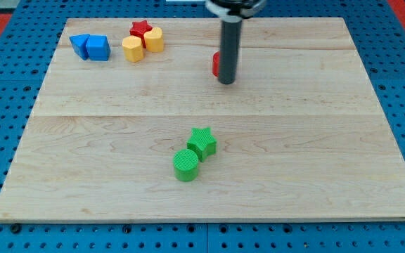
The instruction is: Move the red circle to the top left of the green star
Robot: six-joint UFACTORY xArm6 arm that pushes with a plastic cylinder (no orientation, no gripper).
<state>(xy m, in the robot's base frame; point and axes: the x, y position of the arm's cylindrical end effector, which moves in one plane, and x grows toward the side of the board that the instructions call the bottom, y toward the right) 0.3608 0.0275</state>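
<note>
The red circle [216,64] sits near the board's top middle, mostly hidden behind my rod. My tip [227,82] rests just to the right of and slightly below the red circle, touching or nearly touching it. The green star [202,143] lies below the board's centre, well below the red circle. A green circle [185,165] touches the star at its lower left.
A red star [140,29], a yellow block [154,39] and a second yellow block [133,50] cluster at the top left. Two blue blocks [90,47] lie further left. The wooden board [329,140] rests on a blue pegboard.
</note>
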